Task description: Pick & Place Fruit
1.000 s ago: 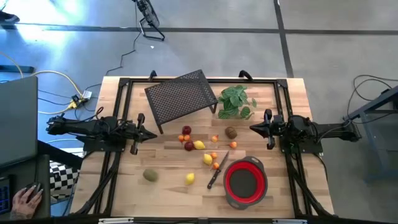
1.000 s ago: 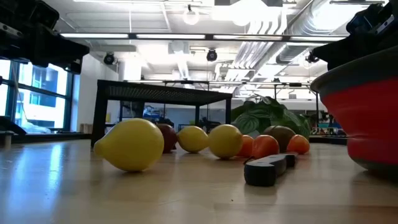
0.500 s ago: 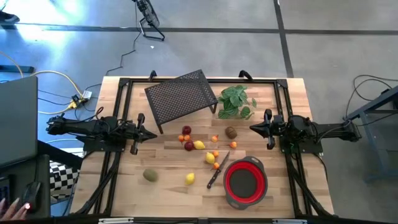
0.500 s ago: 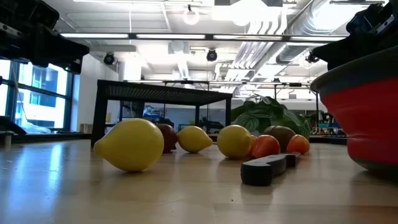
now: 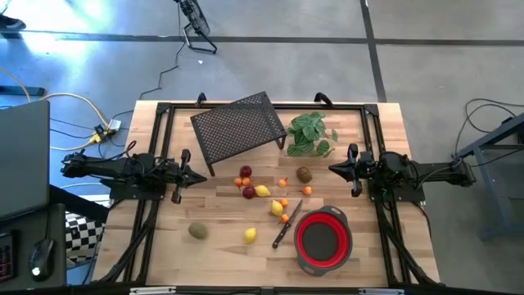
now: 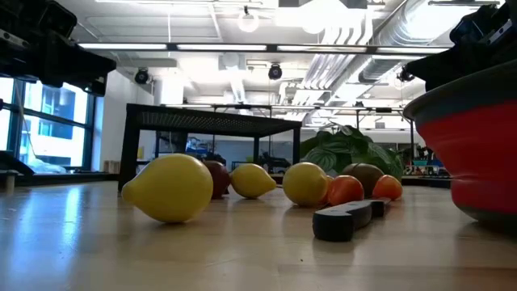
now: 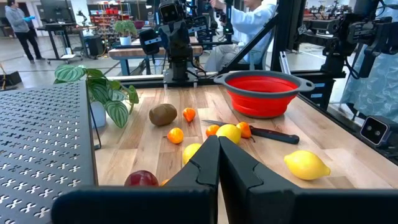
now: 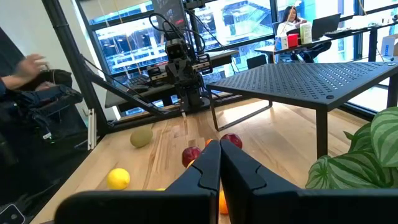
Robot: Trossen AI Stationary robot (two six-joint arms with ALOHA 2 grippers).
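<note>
**High view: both arms parked, fruit loose on table**

High view, from left to right. At left edge of table (image 5: 164, 246), left gripper (image 5: 199, 177) well above the wood, fingers pressed together, holding nothing, pointing toward the middle. Behind it, toward far edge, black mesh rack (image 5: 237, 129) standing a little askew.

In front, nearer left side, a kiwi (image 5: 198, 231) alone, well apart from the rest. Next a lemon (image 5: 250, 234), also alone, near front. In the middle, a tight group: two red fruits (image 5: 246, 172), two tiny orange balls between them, and a second lemon (image 5: 262, 191) just beside the lower red one. Further right a third lemon (image 5: 276, 209) with small orange balls (image 5: 282, 202) around it. Knife (image 5: 286, 224) lying slanted, blade end near these balls, handle toward front. Second kiwi (image 5: 304, 174) just in front of plant (image 5: 311, 133), with one more orange ball near it on each side.

Red bowl (image 5: 323, 238) at front right, empty of fruit, its rim close to knife.

At right edge, right gripper (image 5: 334, 170) well above the wood, fingers also pressed together, empty, pointing toward the middle.

Low view: front lemon large in foreground, other fruit in a row behind, knife handle before them, bowl wall at right side.

Right wrist view: a person's sleeve at edge, beyond the table.
</note>
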